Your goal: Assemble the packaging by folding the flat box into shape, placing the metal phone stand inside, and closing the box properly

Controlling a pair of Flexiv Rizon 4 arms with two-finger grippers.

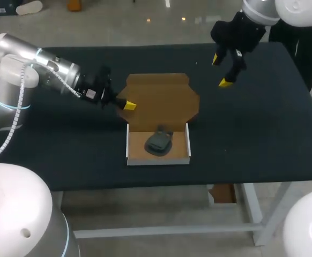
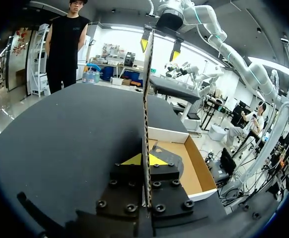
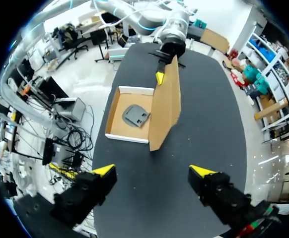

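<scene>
The cardboard box lies at the table's middle, white outside and brown inside, with the dark grey metal phone stand lying in its tray. Its brown lid rises from the tray's far wall. My left gripper is shut on the lid's left edge; the left wrist view shows that lid edge-on between the yellow tips of my left gripper. My right gripper hangs open and empty over the back right. From it I see the tray, the stand and the raised lid ahead of my right gripper.
The black table top spreads bare on both sides of the box. My left arm comes in low across the left half. The table's front edge runs just below the tray.
</scene>
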